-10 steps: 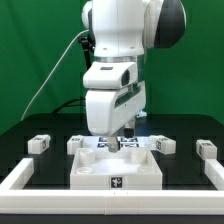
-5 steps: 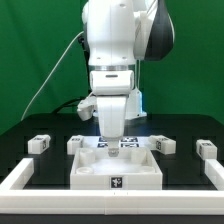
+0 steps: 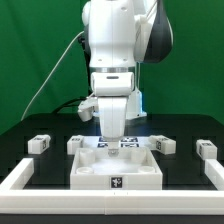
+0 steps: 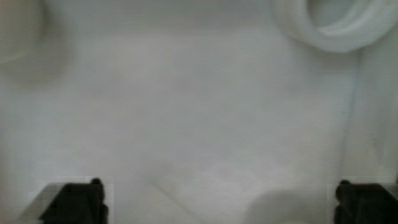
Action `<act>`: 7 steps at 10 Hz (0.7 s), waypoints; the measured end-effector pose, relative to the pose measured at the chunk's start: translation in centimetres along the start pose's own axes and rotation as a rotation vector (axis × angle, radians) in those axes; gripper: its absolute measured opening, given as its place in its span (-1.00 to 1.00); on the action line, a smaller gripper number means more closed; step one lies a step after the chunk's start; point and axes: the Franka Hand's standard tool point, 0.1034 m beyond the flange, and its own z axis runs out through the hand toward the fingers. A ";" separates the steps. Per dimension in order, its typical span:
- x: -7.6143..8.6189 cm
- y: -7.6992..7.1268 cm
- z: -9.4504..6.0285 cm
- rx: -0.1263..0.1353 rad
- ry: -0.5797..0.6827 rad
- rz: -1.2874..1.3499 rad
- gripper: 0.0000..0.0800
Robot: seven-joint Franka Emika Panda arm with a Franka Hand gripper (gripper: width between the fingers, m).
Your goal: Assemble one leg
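Several small white legs with black-and-white markers lie on the black table. Two are at the exterior view's left [image 3: 38, 143] [image 3: 77, 142] and two at its right [image 3: 163, 145] [image 3: 206, 149]. My gripper [image 3: 113, 138] points straight down over the back part of the large white square panel [image 3: 115, 172], away from every leg. In the wrist view my gripper [image 4: 222, 205] is open, its dark fingertips [image 4: 75, 200] wide apart with only the panel's white surface [image 4: 178, 110] between them. A round hole rim [image 4: 347, 20] shows on that surface.
A low white fence runs along the table's front and up both sides [image 3: 20, 175] [image 3: 214, 172]. A green backdrop stands behind the arm. Marker tags [image 3: 125, 144] show just behind the gripper.
Since a second ago the wrist has turned about its vertical axis and the hand now faces the camera narrow-side on. In the last half second the hand has moved slightly.
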 end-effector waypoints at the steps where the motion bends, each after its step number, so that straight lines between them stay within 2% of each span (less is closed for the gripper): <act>1: -0.1 -1.6 0.6 0.022 0.002 0.004 0.62; 3: -0.7 -3.7 2.1 0.032 0.010 0.017 0.62; 5: -1.1 -4.3 3.1 0.046 0.016 0.028 0.62; 7: -1.3 -4.3 3.2 0.047 0.016 0.033 0.62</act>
